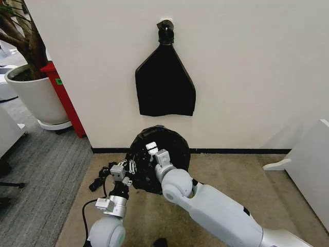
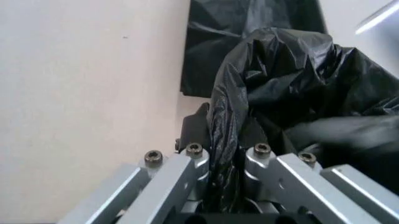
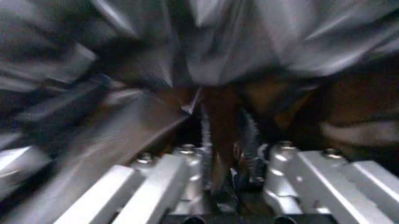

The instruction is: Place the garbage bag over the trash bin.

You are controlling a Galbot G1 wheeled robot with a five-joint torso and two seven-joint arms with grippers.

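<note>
The garbage bag (image 1: 164,154) sits spread open, glossy black, over a round top against the wall, and we judge the trash bin lies hidden beneath it. Our left gripper (image 2: 227,161) is clamped on a fold at its left edge and our right gripper (image 3: 227,154) is opening inside the bag, likely to stretch the mouth downward. We read no writing, not even on the flat black bag (image 1: 164,85) hanging above.

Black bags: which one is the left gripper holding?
The crinkly garbage bag over the trash bin, pinched by the left gripper only; the flat knotted bag hangs untouched on the wall.
</note>
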